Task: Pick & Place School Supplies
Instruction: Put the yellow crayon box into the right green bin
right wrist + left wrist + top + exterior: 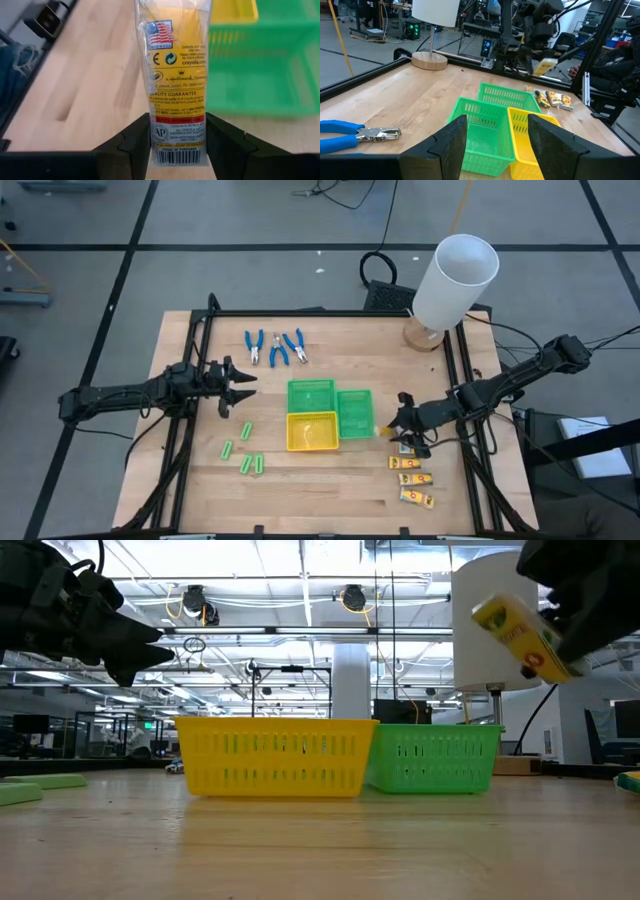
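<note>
One yellow packet is clamped in the right gripper beside the trays, left gripper is held open, pliers, green sticks and remaining packets unsorted.

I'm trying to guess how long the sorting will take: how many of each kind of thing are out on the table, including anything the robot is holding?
Blue-handled metal pliers: 3
Short light-green sticks: 4 showing
Yellow-orange crayon packets: 5, one in the right gripper
Plastic mesh trays: 3
White cylinder: 1
Total: 16
</note>
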Motion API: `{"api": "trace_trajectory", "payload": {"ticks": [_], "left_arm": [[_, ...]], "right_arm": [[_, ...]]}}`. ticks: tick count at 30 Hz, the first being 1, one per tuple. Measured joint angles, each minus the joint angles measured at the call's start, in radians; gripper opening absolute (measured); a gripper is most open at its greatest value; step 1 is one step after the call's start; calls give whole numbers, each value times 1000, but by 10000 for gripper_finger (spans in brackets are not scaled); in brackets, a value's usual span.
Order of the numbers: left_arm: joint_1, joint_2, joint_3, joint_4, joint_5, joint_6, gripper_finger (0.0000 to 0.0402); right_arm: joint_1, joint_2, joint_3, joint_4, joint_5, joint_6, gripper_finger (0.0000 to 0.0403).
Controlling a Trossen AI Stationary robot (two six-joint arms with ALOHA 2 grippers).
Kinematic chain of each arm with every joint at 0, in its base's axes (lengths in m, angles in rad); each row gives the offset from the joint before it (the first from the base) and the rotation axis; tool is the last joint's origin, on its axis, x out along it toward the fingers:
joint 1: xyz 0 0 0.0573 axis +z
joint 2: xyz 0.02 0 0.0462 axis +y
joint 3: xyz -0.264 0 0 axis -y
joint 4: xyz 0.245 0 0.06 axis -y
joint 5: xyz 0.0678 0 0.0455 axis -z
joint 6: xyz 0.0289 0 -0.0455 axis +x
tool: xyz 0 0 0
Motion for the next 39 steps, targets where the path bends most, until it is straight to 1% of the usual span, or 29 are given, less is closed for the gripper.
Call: {"api": "trace_trajectory", "payload": {"ticks": [5,16,20,23,29,34,39], "left_arm": [[0,0,0,0,0,0,214],[0,0,0,0,0,0,214],[0,0,0,0,0,0,214],[0,0,0,0,0,0,214],[0,0,0,0,0,0,214],[0,0,0,-1,0,0,214],[0,0,0,-1,0,0,214]], "right_arm": [[0,0,0,83,0,-47,160],[0,-1,1,197,2,-158,160],[0,6,1,198,50,-161,160],[-2,28,1,211,82,-161,160],[-11,108,1,337,75,-171,160],[-38,143,1,396,75,-218,160],[-101,149,1,425,75,-226,160]]}}
